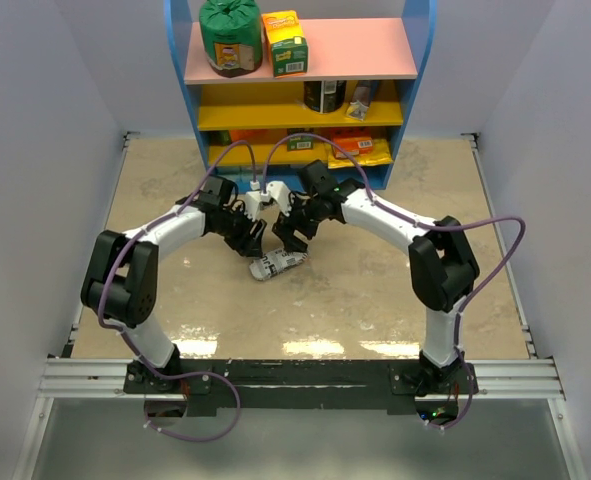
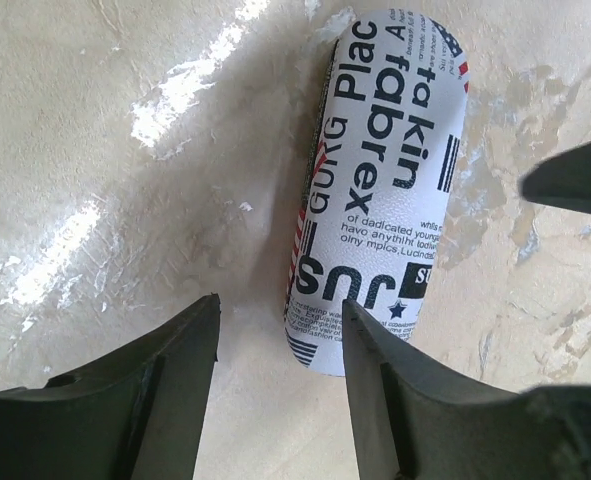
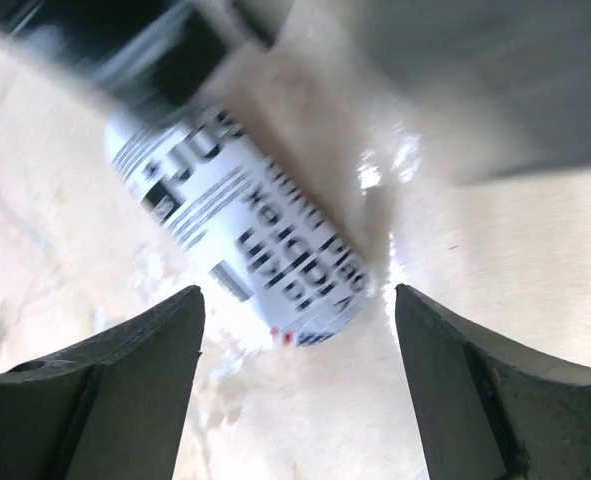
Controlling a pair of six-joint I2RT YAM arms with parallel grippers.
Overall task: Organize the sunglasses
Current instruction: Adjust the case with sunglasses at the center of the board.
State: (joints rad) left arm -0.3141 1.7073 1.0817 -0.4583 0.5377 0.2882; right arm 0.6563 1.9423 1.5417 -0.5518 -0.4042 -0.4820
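Observation:
A grey-white pouch [image 1: 278, 264] with black lettering and flag print lies flat on the beige table, closed. The sunglasses are out of view. My left gripper [image 1: 253, 243] hangs open just above the pouch's left end; in the left wrist view the pouch [image 2: 380, 190] lies ahead, its near end beside my right finger, and the left gripper [image 2: 280, 305] holds nothing. My right gripper [image 1: 290, 243] stands open over the pouch's right end; in the right wrist view the blurred pouch [image 3: 245, 235] lies beyond the empty right gripper [image 3: 298, 292].
A blue shelf unit [image 1: 300, 62] stands at the back of the table, with a green bag [image 1: 231, 38] and a yellow-green carton [image 1: 285, 42] on its pink top and packets on its lower shelves. Pale walls close in both sides.

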